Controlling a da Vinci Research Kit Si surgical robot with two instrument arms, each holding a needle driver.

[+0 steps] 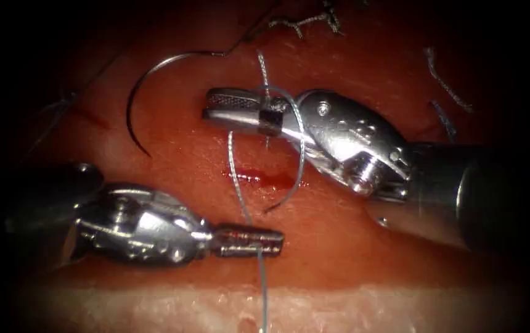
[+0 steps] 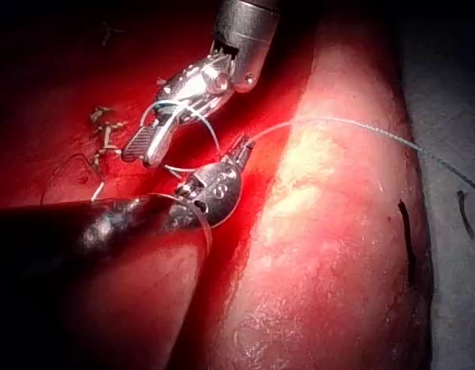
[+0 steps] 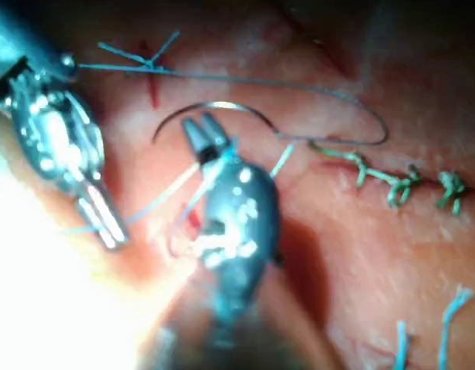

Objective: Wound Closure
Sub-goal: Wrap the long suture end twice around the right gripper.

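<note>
Over the tissue (image 1: 339, 246), my right tool (image 1: 216, 106) has its jaws slightly open, with thread (image 1: 234, 166) looped around them. My left tool (image 1: 274, 240), below it, grips the same thread with closed jaws. The needle (image 1: 138, 92) lies free on the tissue surface to the left, held by neither tool. Red fluid (image 1: 259, 179) marks the cut between my tools.

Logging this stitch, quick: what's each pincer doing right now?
Left pincer: closed on the thread.
Right pincer: slightly open, thread looped around it.
Needle: lying free on the tissue.
</note>
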